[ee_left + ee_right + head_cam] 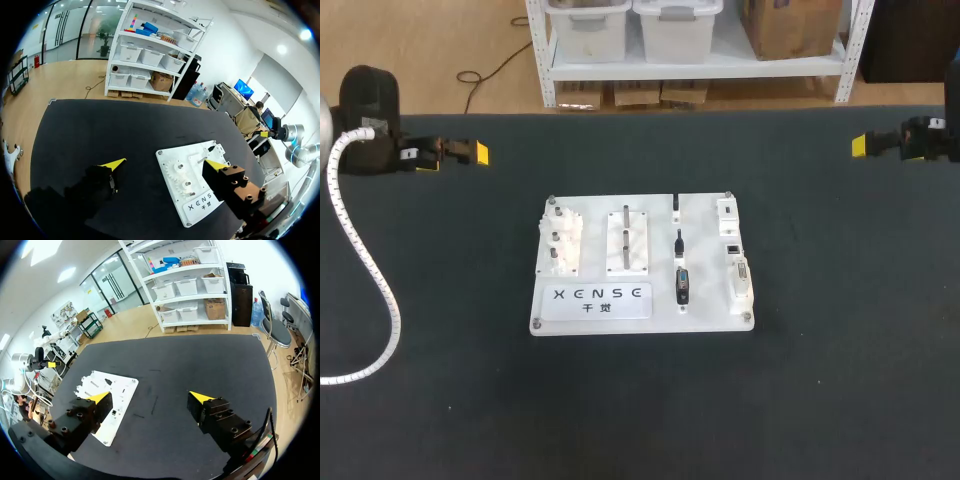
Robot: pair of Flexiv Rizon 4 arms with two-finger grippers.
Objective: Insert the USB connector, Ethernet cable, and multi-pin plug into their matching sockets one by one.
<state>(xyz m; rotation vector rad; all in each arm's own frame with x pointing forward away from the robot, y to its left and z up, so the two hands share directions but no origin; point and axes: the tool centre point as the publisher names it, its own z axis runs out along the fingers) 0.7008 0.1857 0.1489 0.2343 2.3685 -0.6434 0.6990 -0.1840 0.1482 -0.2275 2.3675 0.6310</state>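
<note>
A white practice board (710, 295) lies in the middle of the black table. Down its right-of-centre strip lie three dark plugs: a thin USB connector (677, 205), the Ethernet cable plug (678, 243) and the wider multi-pin plug (682, 286). White socket blocks (736, 262) line the board's right edge. My left gripper (478, 153) hovers far back left, open and empty; in its wrist view (165, 164) the board (172, 167) lies ahead of the fingers. My right gripper (860, 146) hovers far back right, open and empty (150, 397), with the board (120, 389) beside its one finger.
The board's left part carries a white gear block (560, 240) and a white block with two slots (628, 240). A white spiral cable conduit (375, 290) from my left arm hangs over the table's left side. Black tabletop surrounds the board on all sides.
</note>
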